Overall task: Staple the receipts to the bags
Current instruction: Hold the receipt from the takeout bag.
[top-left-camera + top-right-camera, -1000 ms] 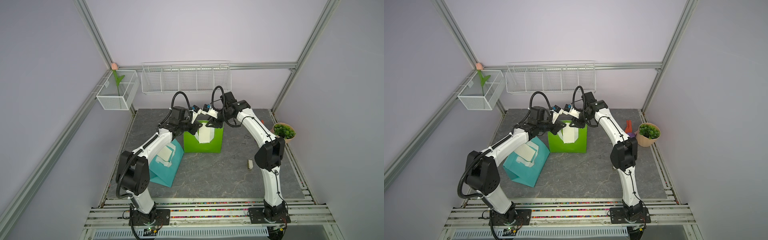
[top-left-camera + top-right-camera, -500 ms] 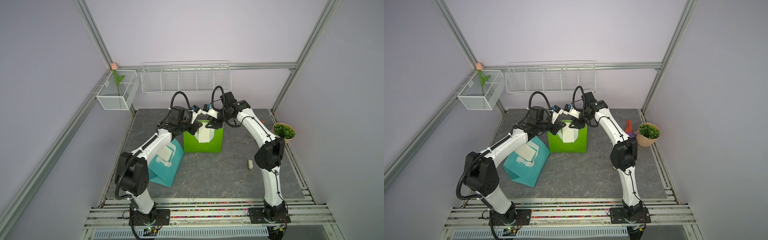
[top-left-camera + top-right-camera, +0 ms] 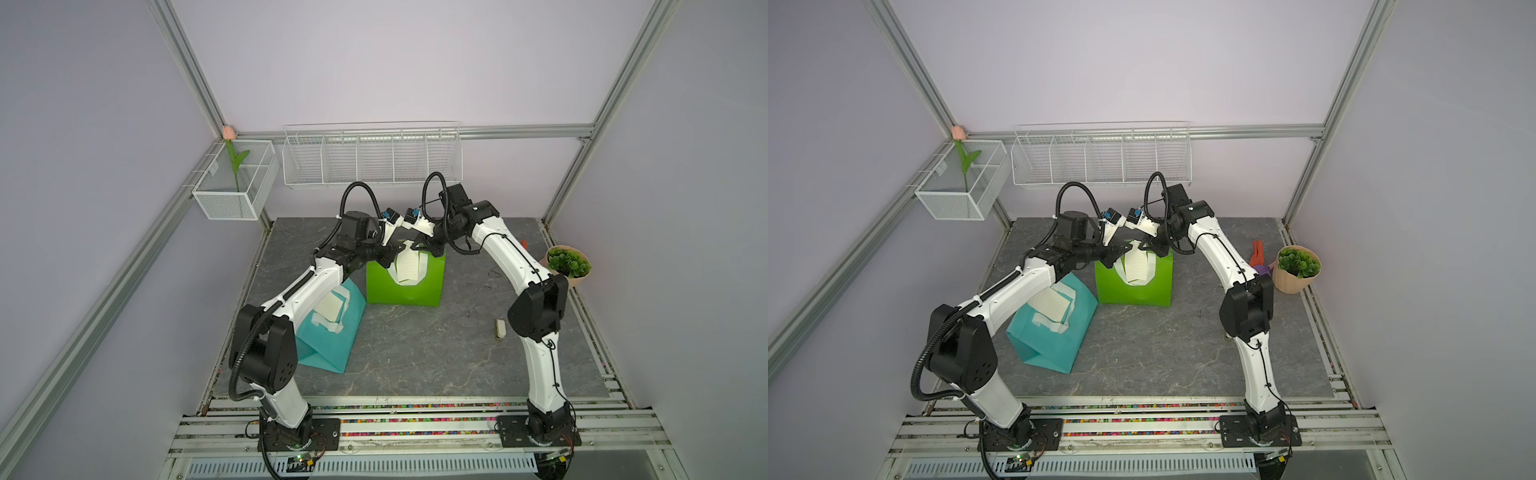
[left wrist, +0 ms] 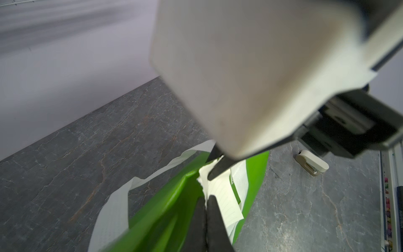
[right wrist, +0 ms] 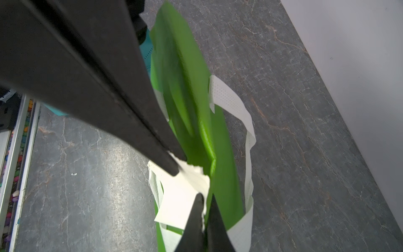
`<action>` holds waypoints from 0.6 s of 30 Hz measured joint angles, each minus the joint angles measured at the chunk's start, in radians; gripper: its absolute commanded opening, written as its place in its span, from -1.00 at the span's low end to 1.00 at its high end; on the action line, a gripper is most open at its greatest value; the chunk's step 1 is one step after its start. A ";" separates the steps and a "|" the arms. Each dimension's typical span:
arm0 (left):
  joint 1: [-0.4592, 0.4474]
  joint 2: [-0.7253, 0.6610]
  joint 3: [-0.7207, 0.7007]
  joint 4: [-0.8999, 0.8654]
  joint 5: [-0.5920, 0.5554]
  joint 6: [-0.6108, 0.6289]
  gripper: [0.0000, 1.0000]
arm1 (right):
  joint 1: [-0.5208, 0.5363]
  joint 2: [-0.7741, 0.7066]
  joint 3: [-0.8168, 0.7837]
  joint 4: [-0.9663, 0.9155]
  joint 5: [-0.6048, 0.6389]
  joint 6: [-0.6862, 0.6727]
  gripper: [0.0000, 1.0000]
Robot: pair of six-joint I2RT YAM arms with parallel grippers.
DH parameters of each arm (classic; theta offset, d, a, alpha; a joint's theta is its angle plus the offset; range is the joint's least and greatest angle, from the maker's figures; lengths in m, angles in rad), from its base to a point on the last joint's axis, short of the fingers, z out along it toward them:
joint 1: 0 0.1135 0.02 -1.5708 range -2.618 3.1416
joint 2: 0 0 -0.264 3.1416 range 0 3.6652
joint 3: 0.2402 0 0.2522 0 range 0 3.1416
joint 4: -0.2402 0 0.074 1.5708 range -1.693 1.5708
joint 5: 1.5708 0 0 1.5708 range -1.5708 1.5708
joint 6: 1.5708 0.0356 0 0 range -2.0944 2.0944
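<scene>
Looking down through both top views, I see the green bag [image 3: 430, 286] standing upright toward the back of the desk [image 3: 415, 357], with both arms meeting over its top edge. The left gripper [image 3: 398, 248] comes in from the left and the right gripper [image 3: 417, 246] from the right, their tips nearly touching above the bag's mouth. A cream receipt [image 3: 409, 270] hangs down the bag's front face.

In the left wrist view, my left fingers [image 4: 216, 218] are pressed together on the bag's top rim, with the receipt's upper edge caught between them. In the right wrist view, the right fingers [image 5: 195, 218] are likewise closed, pinching the crumpled top of the receipt just beside the green rim. I cannot tell whether they also hold the bag wall. A white strap handle [image 5: 237, 109] loops off the bag's far side.

The teal bag [image 3: 332, 345] lies tilted over near the left side of the desk, partly under the left arm. The other receipt [image 3: 330, 305] rests on its upper face. The small white stapler [image 3: 500, 329] lies loose on the desk beside the right arm's elbow, well apart from both bags. A beige plant pot [image 3: 567, 266] stands at the desk's right edge.
</scene>
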 measured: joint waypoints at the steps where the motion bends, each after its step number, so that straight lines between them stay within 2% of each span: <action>1: 0.000 0.002 0.000 0.000 -0.005 0.000 -0.68 | 0.001 0.001 0.000 0.000 0.001 0.000 -0.87; 5: 0.000 0.002 0.000 -0.010 -0.047 0.000 0.64 | 0.003 0.003 0.000 0.010 0.019 -0.003 -0.87; 6: 0.000 0.002 0.000 -0.009 -0.057 -0.005 0.90 | 0.003 0.003 0.000 0.013 0.024 -0.005 -0.86; 7: 0.000 -0.001 -0.006 0.000 -0.067 -0.012 0.98 | 0.003 0.003 0.000 0.017 0.030 -0.008 -0.86; 12: 0.035 -0.043 -0.044 0.012 -0.082 -0.044 0.98 | 0.002 0.003 -0.001 0.028 0.042 -0.025 -0.87; 18: 0.111 -0.051 0.012 -0.024 -0.067 -0.033 0.98 | -0.004 -0.011 -0.039 0.052 0.023 -0.050 -0.87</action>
